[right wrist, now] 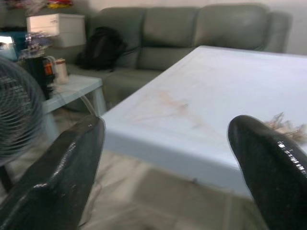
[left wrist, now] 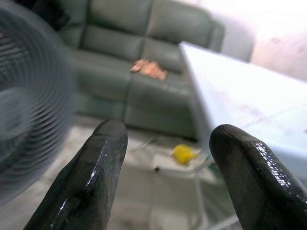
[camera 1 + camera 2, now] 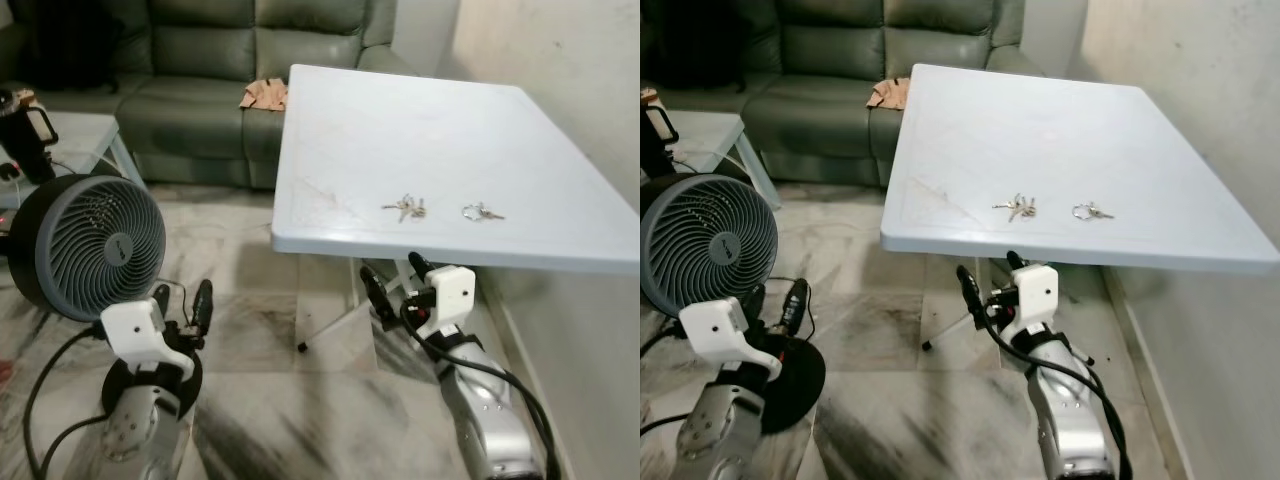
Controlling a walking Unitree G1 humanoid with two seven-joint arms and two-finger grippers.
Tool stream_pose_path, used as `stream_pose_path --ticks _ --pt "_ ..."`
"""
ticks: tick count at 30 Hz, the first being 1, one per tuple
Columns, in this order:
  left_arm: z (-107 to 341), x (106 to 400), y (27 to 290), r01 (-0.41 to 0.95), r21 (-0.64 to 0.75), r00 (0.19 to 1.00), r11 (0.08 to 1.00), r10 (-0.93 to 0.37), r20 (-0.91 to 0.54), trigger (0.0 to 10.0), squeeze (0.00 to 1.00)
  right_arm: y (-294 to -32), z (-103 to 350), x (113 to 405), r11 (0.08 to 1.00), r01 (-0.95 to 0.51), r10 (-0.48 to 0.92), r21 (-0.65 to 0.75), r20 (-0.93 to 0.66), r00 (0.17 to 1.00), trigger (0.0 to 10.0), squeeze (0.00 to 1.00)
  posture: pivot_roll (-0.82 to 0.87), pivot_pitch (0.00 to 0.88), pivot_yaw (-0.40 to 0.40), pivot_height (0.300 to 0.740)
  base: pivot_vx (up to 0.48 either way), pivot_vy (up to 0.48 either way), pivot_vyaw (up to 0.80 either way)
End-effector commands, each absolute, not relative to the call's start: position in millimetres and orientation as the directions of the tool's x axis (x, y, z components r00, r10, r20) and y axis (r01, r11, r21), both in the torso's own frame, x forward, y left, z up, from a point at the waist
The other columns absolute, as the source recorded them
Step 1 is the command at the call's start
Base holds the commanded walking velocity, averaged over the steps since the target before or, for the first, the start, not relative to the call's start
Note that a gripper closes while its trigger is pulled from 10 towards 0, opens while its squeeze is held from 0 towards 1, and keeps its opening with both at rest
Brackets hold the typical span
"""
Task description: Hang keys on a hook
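Two small bunches of keys lie on the pale blue table (image 3: 400,130) near its front edge: one bunch of keys (image 3: 405,208) toward the middle and a second key ring (image 3: 481,212) to its right. My right gripper (image 3: 396,282) is open and is just in front of the table's front edge, above the height of the top. In the right wrist view the table edge shows between the fingers (image 1: 268,167), with the keys (image 1: 287,126) beside one finger. My left gripper (image 3: 182,301) is open, on the left, next to the fan. No hook can be made out.
A round grey floor fan (image 3: 88,246) stands left of the table, with a cable on the marble floor. A green sofa (image 3: 200,80) with a tan cloth (image 3: 265,94) stands behind. A low side table (image 3: 85,140) is at far left. A wall (image 3: 590,90) runs close on the right.
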State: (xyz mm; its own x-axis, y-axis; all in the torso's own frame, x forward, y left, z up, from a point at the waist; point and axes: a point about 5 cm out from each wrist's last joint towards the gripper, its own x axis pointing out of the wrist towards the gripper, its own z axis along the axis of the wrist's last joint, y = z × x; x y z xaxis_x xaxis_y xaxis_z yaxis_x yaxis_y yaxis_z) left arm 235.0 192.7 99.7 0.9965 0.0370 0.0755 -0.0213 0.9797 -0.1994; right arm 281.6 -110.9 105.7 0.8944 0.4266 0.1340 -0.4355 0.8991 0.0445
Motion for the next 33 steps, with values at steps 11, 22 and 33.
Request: stream_pose_path --ticks 11,22,33 --pt "101 238 181 0.01 -0.219 0.997 0.976 0.006 0.072 10.0 0.0 -122 107 281 0.907 -0.42 0.415 0.023 0.124 0.901 10.0 0.0 -0.05 0.0 -0.056 0.732 0.416 0.0 0.0" --pt "101 237 179 0.009 -0.224 0.998 0.975 0.007 0.07 10.0 0.0 -121 107 280 0.901 -0.434 0.429 0.018 0.113 0.896 10.0 0.0 -0.05 0.0 -0.062 0.732 0.405 0.0 0.0" --pt "97 236 171 0.028 -0.202 0.998 0.979 -0.017 0.054 10.0 0.0 -119 102 284 0.902 -0.431 0.431 -0.019 0.032 0.902 10.0 0.0 -0.05 0.0 -0.067 0.732 0.13 0.0 0.0"
